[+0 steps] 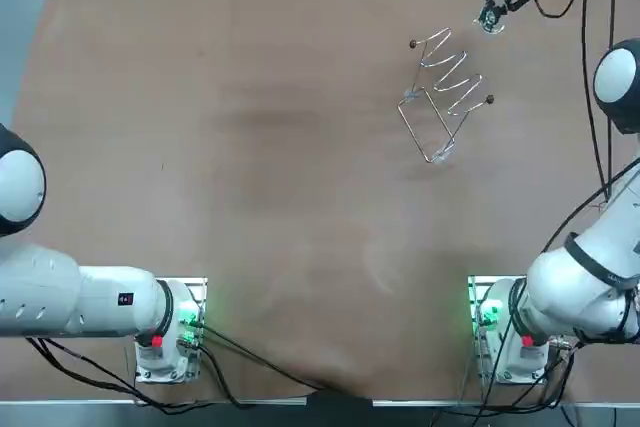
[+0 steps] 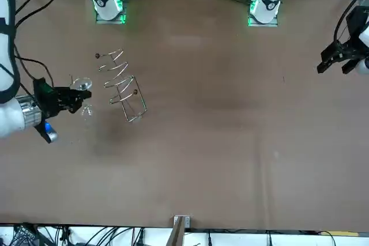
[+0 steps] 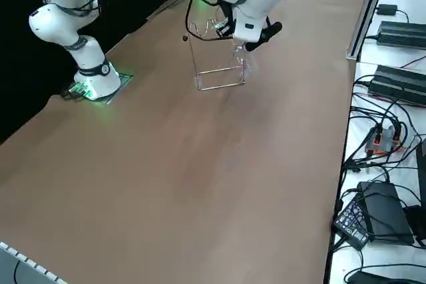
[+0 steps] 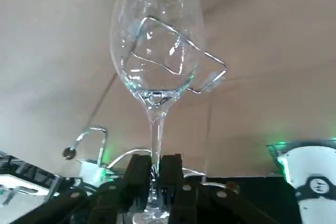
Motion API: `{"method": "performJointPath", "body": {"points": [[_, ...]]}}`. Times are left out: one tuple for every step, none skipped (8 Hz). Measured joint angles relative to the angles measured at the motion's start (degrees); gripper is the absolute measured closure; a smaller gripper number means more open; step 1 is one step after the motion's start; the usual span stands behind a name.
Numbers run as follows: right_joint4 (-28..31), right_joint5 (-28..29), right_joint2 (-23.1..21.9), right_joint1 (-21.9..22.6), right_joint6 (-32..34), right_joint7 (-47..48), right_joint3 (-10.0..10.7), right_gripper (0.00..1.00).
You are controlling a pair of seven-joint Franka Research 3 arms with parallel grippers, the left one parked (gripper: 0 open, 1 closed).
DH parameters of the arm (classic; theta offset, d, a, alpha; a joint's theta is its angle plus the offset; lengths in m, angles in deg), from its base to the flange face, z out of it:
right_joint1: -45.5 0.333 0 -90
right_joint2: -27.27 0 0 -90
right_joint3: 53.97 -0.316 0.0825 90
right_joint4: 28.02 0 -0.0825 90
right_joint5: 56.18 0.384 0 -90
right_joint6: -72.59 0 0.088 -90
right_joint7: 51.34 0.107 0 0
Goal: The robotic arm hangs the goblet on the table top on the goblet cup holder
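The right gripper [image 4: 155,174] clamps its 2 fingers on the stem of the goblet [image 4: 155,61], held above the table [image 1: 250,147] just beyond the wire cup holder [image 1: 445,97], toward its right. The fingers largely hide the goblet's foot, and from overhead its clear bowl barely shows.

Even overhead light, faint shadows, glints on the goblet [image 4: 155,61] in right gripper [image 4: 155,170].

Reaches with the right arm [image 1: 585,292] to the upper right of the top view; holds the right gripper [image 1: 494,9] there, clamped on the goblet [image 4: 155,51] stem.
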Motion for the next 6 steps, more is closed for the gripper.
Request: {"method": "performJointPath", "body": {"points": [[0.0,1.1,0.0,0.4,-0.8,1.5,0.0,0.89],[0.0,2.0,0.0,1.0,-1.1,3.1,0.0,0.89],[0.0,2.7,0.1,1.7,-1.1,4.6,0.0,0.89],[0.0,3.1,0.1,2.4,-1.2,5.6,0.0,0.89],[0.0,3.2,0.2,2.9,-1.5,6.1,0.0,0.89],[0.0,3.2,0.2,3.3,-1.8,6.6,0.0,0.89]]}}
